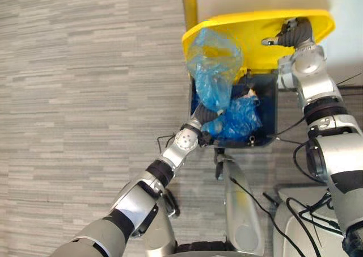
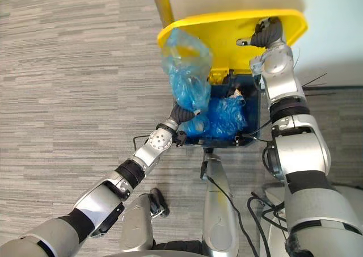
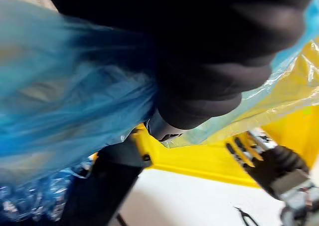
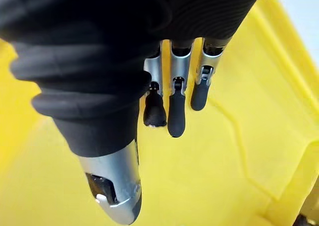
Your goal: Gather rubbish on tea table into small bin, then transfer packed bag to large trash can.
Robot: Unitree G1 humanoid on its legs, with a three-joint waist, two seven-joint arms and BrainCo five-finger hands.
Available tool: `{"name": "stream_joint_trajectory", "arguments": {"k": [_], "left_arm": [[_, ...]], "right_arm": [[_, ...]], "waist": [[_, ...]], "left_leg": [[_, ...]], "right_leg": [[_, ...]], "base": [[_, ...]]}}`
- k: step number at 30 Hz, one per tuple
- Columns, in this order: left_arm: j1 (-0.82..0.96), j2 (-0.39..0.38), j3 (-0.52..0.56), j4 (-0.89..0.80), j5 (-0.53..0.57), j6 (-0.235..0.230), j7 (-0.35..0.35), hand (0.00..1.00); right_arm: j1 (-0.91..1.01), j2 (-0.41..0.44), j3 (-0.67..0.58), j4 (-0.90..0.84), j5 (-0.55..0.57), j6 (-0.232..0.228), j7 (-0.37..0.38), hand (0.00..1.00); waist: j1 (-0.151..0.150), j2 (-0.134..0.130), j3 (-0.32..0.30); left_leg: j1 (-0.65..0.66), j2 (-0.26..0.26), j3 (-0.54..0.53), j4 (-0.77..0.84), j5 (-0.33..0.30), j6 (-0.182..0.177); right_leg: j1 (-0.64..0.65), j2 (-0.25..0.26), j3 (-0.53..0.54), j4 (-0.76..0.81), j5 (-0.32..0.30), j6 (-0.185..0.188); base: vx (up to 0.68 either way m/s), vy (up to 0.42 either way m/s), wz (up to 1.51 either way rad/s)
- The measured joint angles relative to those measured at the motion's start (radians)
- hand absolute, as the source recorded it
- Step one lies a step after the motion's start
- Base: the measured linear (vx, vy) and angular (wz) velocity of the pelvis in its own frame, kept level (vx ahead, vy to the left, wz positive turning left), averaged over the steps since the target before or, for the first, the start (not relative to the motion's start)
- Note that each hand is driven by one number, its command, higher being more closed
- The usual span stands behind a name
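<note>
- Over the large trash can's open mouth, the packed blue bag sits against the left hand, which is buried in plastic, so I cannot tell its hold.
- The right hand, fingers straight, props the can's yellow lid back, probably to clear the drop.
- Grey striped floor surrounds the can.

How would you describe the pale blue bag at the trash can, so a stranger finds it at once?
Find the dark trash can with its raised yellow lid. At its open mouth, above the left hand, stands the bag: pale, see-through and upright, unlike the deeper blue crumpled plastic inside the can.
</note>
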Motion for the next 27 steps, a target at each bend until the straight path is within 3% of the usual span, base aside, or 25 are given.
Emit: {"name": "stream_joint_trajectory", "arguments": {"k": [6, 16, 19, 23, 27], "left_arm": [[0.002, -0.005, 0.007, 0.055, 0.033, 0.019, -0.007, 0.0], [0.012, 0.0, -0.001, 0.072, 0.182, 0.038, -0.047, 0.0], [0.061, 0.026, 0.004, 0.068, 0.195, 0.036, -0.047, 0.0], [0.165, 0.11, 0.032, 0.004, 0.202, 0.037, -0.045, 0.0], [0.311, 0.161, 0.104, -0.059, 0.185, 0.033, -0.044, 0.0]], "right_arm": [[0.018, 0.002, 0.056, -0.106, 0.03, -0.004, -0.042, 0.0], [0.176, 0.037, 0.072, -0.159, 0.025, -0.034, -0.04, 0.0], [0.299, 0.045, 0.068, -0.24, 0.017, -0.036, -0.037, 0.0], [0.451, 0.124, 0.028, -0.331, 0.017, -0.047, -0.034, 0.0], [0.689, 0.214, -0.016, -0.426, 0.017, -0.067, 0.001, 0.0]], "waist": [[0.014, -0.001, 0.001], [0.015, -0.004, 0.0], [0.018, -0.028, -0.001], [0.022, -0.097, -0.001], [0.052, -0.123, -0.001]], "left_leg": [[-0.035, 0.02, 0.055, 0.047, -0.034, 0.004], [0.01, 0.014, 0.02, 0.034, -0.039, 0.005], [0.058, 0.013, -0.007, 0.031, -0.039, 0.005], [0.108, 0.016, -0.023, 0.046, -0.041, 0.007], [0.205, 0.009, -0.051, 0.075, -0.07, 0.025]], "right_leg": [[-0.063, 0.022, 0.041, 0.003, 0.018, 0.002], [0.0, 0.003, 0.007, 0.014, 0.005, 0.014], [0.056, -0.007, -0.014, 0.042, -0.024, 0.015], [0.123, -0.007, -0.022, 0.048, -0.033, 0.014], [0.247, 0.003, -0.019, 0.03, -0.023, 0.015]], "base": [[0.05, 0.041, -0.27], [0.03, 0.029, 0.09], [0.02, 0.016, 0.26], [-0.01, 0.029, 0.13], [-0.07, 0.087, -0.01]]}}
